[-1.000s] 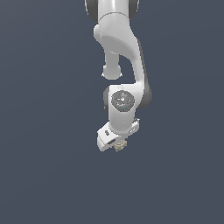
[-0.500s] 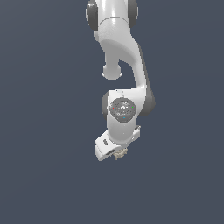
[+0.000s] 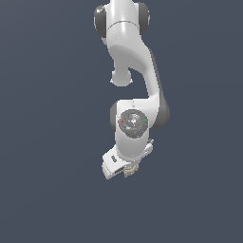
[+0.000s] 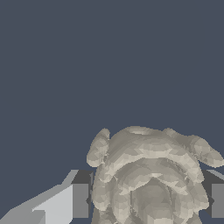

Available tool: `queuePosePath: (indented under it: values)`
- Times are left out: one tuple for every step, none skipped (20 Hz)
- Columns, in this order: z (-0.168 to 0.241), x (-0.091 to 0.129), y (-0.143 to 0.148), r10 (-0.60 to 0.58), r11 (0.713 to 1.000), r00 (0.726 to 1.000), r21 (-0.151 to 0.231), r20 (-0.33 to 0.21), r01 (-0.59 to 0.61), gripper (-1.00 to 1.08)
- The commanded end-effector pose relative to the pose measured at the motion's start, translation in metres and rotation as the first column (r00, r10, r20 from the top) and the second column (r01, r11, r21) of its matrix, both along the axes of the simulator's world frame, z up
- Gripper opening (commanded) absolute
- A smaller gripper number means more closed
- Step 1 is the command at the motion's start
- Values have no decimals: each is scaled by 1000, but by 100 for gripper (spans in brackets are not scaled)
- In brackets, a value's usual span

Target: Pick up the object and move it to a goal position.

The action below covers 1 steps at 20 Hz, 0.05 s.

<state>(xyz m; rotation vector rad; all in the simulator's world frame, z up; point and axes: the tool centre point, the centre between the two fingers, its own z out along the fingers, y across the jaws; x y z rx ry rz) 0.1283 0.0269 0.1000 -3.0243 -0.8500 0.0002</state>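
Object (image 4: 151, 179), a tan ridged lump, sits between the gripper (image 4: 148, 201) fingers (image 4: 80, 200), filling the gap in the wrist view. Grey pads flank it on both sides, close against it by the look. In the exterior view the object (image 3: 129, 172) just peeks out under the gripper (image 3: 124, 170), mostly hidden by the white hand. The gripper reads as pinching the object, though actual pad contact is hard to confirm from these renders.

No table edge or shadow is readable; background is flat dark blue-grey, so height above any surface can't be told. No goal marker is visible in either view.

Step, as a judgement: grasp made, carry phase. The next move calls for holding the pinch firm and translating toward the goal, wherever it lies. Risk: the lumpy shape could slip or rotate between the flat pads.
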Motion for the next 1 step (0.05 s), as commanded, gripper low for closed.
queuePosePath:
  values:
    - [0, 1, 0, 0, 1000, 1000, 0, 0, 0, -100]
